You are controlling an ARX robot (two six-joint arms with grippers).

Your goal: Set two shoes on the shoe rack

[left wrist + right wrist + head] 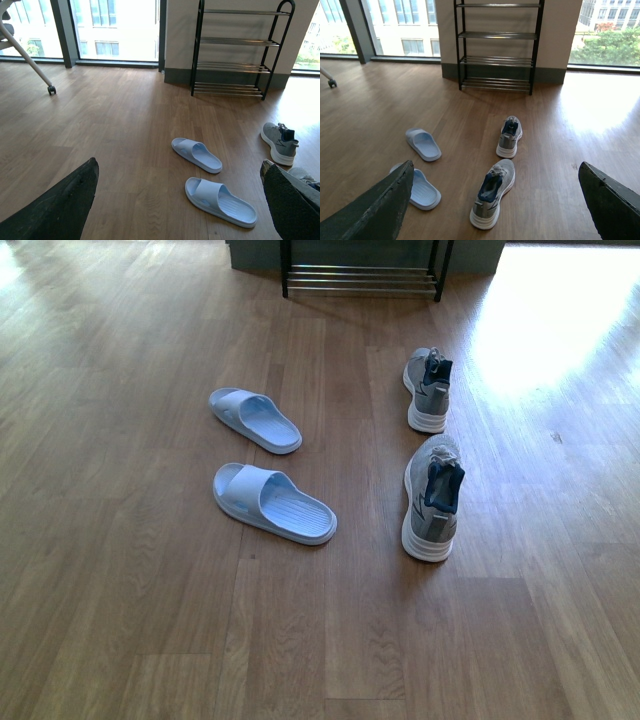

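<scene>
**Four shoes on the floor, both sets of fingers apart**

My left fingers (57, 207) are spread wide. In the left wrist view one dark pad sits at each lower corner, with open floor (120, 590) showing between them, and they grip nothing. Far off on my left, a white chair leg (25, 52) ends in a small caster on the wood, in front of a window (115, 27).

The two pale blue slides lie left of centre, one behind the other. The far slide (255, 420) and the near slide (274, 503) are close together but not touching. Both are angled the same way, straps to the left and away from me, heels to the right and toward me.

The rack (362, 280) stands straight ahead against the wall, slightly right of the slides and well apart from every shoe. It has a black frame and chrome rod shelves. The front view catches only its lowest shelf, while the wrist views show four tiers.

The grey sneakers are right of centre, also one behind the other with a gap between them. The far sneaker (428, 390) and the near sneaker (432, 498) both stand upright on their white soles, toes toward the rack, with the navy tongues showing. Sunlight falls bright on the floor just to their right.

My right fingers (375, 210) are also wide apart and hold nothing. The sneakers show in the gap between the pads.
</scene>
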